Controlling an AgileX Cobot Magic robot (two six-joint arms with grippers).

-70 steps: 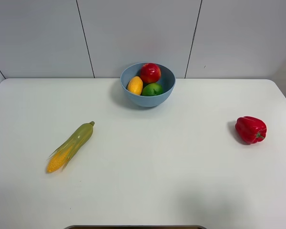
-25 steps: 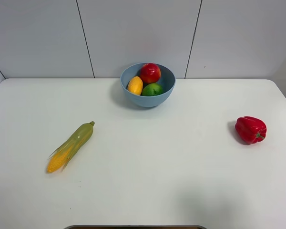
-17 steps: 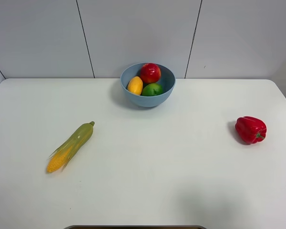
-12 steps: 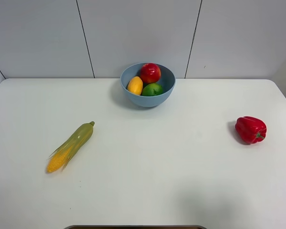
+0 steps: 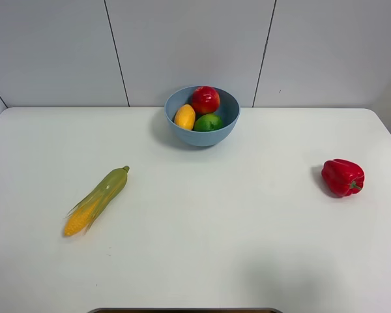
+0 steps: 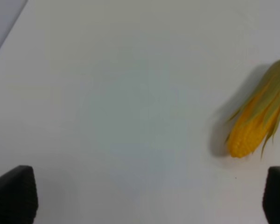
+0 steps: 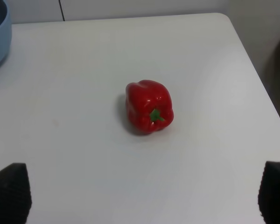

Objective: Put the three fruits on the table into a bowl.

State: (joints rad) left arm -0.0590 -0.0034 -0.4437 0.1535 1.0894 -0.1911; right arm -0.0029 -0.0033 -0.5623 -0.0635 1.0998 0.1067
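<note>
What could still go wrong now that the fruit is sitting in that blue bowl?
The apple sits inside the bowl, behind the mango and lime; a nudge might roll it out. Both grippers are open near the corn and pepper, which could be grabbed by mistake.

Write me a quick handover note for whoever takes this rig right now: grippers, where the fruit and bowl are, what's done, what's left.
Left gripper: open, empty, above the table near the corn.
Right gripper: open, empty, above the table near the pepper.
Bowl: at the table's far middle, holding the lime, mango and apple.
Done: all three fruits are in the bowl.
Left: nothing for the task; corn and pepper lie on the table and are not part of it.
</note>
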